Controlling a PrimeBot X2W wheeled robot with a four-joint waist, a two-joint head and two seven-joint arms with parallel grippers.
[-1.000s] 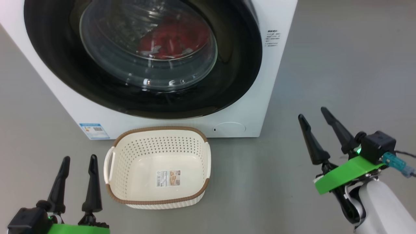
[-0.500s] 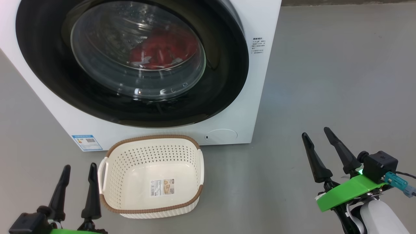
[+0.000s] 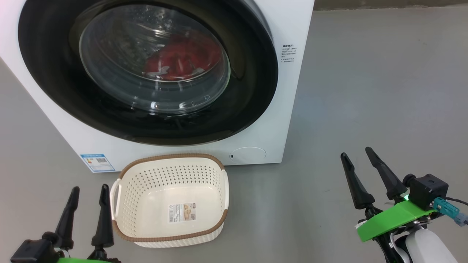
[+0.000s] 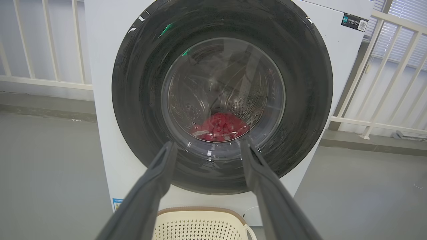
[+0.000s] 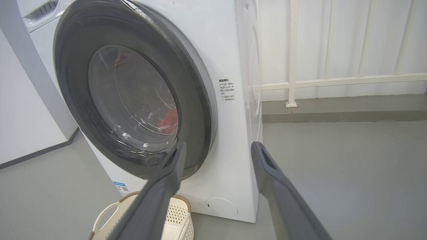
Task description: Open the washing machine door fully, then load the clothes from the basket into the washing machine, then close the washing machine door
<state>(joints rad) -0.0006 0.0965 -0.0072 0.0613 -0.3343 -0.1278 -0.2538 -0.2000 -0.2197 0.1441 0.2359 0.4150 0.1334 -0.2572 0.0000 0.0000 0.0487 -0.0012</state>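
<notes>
Red clothes (image 3: 181, 58), glossy black door (image 3: 248, 91), cream perforated basket (image 3: 153, 175), brown-rimmed

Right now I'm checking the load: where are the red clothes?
Head view, upper left: the clothes lie inside the washing machine, behind its door, above the basket.

Head above, wrists low, facing the washing machine (image 3: 280, 109).

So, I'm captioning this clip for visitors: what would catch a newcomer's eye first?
The huge glossy black washing machine door, shut, dominates the upper head view, with red clothes showing through its glass. Below it on the floor sits the empty cream basket, flanked by the left gripper and right gripper, both open.
</notes>
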